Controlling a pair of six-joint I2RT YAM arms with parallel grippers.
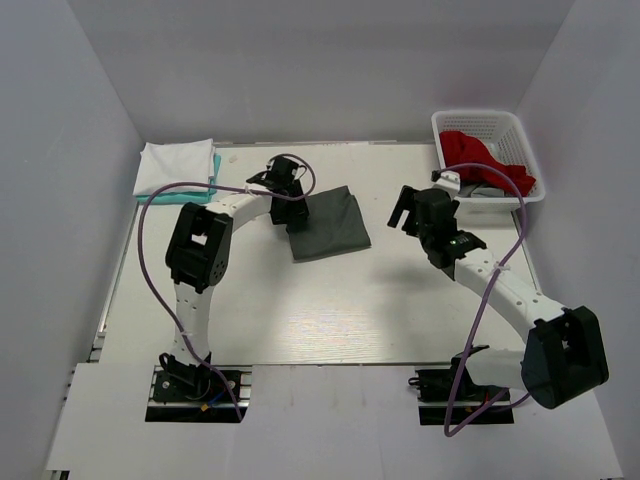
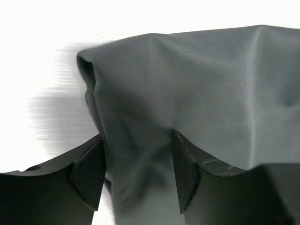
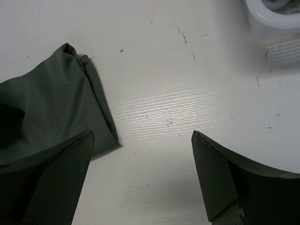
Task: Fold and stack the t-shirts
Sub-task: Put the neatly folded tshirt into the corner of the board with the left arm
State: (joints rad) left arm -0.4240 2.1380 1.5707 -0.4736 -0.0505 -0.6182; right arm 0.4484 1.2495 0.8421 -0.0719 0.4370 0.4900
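So, dark grey t-shirt lay folded mid-table. Left gripper straddled its 9 o'clock edge, cloth between jaws; clamped or not, couldn't tell. Right gripper gaped, holding nothing. Best pinch all layers deep before carrying to the 10 o'clock stack.

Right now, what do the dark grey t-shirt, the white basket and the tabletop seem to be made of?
The dark grey t-shirt: soft matte cloth; it creases and shows a fine weave. The white basket: probably moulded plastic, smooth rim, lattice walls. The tabletop: white, matte, faint grain lines; perhaps laminate.
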